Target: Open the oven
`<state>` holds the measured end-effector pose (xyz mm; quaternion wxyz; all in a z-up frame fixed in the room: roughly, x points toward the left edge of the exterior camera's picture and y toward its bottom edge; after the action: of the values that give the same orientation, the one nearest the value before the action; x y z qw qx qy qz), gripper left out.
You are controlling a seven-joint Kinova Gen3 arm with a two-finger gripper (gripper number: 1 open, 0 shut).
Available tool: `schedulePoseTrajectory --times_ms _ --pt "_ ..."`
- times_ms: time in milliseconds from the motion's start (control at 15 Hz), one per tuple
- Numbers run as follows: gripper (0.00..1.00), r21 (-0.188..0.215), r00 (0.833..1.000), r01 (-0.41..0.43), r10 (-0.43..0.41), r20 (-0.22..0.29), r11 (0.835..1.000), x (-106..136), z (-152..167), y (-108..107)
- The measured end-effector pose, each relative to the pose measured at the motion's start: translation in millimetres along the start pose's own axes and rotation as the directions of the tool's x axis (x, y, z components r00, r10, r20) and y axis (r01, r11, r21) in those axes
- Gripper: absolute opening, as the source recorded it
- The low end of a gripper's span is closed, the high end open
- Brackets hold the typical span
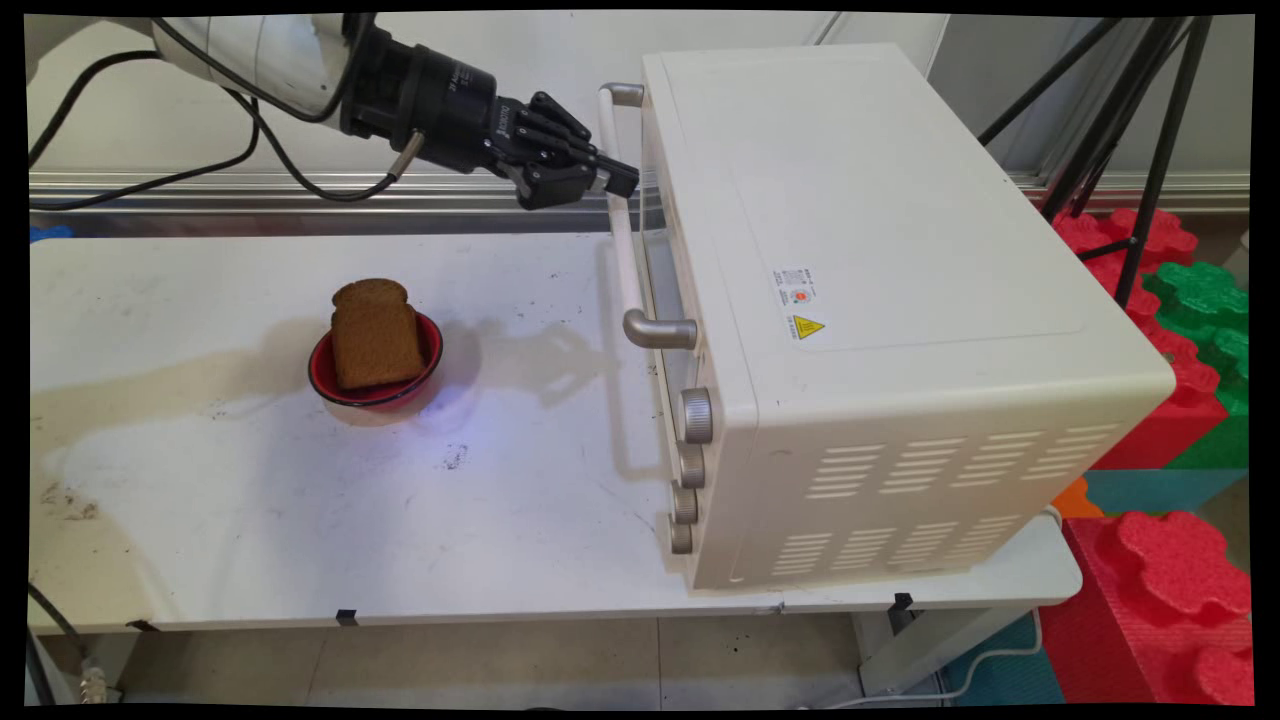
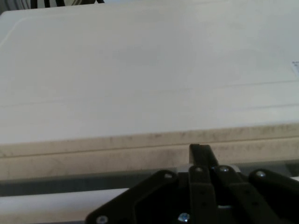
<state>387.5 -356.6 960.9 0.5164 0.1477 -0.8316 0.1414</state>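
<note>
My black gripper (image 1: 612, 180) is up against the upper end of the white oven's (image 1: 880, 300) door handle (image 1: 622, 215). Its fingers are shut together, with nothing between them. They lie across the handle bar, and the tips reach the door's top edge. In the hand view the shut fingertips (image 2: 201, 151) point at the oven's front top edge (image 2: 149, 140), and the handle bar (image 2: 56, 205) runs crosswise under the linkage. The oven door looks closed. A slice of brown bread (image 1: 373, 335) stands in a red bowl (image 1: 329, 380) on the table, well to the left of the oven.
Several knobs (image 1: 690, 465) run down the oven's front near the table's (image 1: 250, 500) near edge. Black tripod legs (image 1: 1150, 130) and red and green foam blocks (image 1: 1180, 400) stand to the right of the table. Black cables (image 1: 200, 170) hang from the arm.
</note>
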Motion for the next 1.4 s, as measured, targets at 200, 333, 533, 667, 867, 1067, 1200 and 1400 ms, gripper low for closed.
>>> schedulePoseTrajectory --times_ms 200,333,533,667,867,1067,1200,1400 --pt "0.00 -0.003 1.000 0.000 0.000 0.009 1.000 -0.9 6.1 0.7" --pt "0.00 -0.005 1.000 0.001 -0.001 0.015 1.000 -1.7 10.3 1.4" --pt "0.00 -0.008 1.000 0.004 -0.004 0.023 1.000 -2.4 17.0 2.8" --pt "0.00 -0.008 1.000 0.005 -0.005 0.026 1.000 -2.8 19.1 3.3" --pt "0.00 -0.007 0.999 0.006 -0.005 0.035 1.000 -5.0 20.9 3.5" --pt "0.00 -0.006 0.999 0.005 -0.005 0.042 1.000 -7.4 20.4 3.2" --pt "0.00 -0.006 0.999 0.006 -0.006 0.050 1.000 -10.4 18.5 3.2" --pt "0.00 -0.007 0.998 0.007 -0.007 0.061 1.000 -14.9 15.2 3.4"
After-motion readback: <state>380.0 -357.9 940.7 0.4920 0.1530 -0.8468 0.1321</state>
